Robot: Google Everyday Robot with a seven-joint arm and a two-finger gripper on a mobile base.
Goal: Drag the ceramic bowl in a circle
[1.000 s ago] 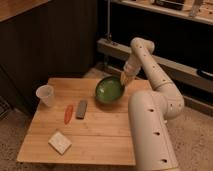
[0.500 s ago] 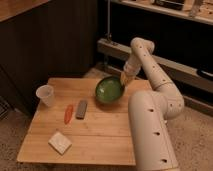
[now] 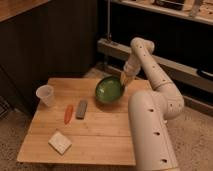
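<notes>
The ceramic bowl (image 3: 109, 89) is round, glossy dark green with a darker rim, and is held up above the wooden table (image 3: 100, 130) near its far right edge. My gripper (image 3: 123, 79) hangs from the white arm and reaches down to the bowl's right rim, holding it. The bowl looks tilted slightly toward the camera.
A translucent white plastic cup (image 3: 45, 94) stands at the table's far left. An orange carrot-like item (image 3: 68, 113) and a grey bar (image 3: 81, 109) lie left of the bowl. A white square sponge (image 3: 60, 142) lies near the front left. Dark cabinets and a shelf stand behind.
</notes>
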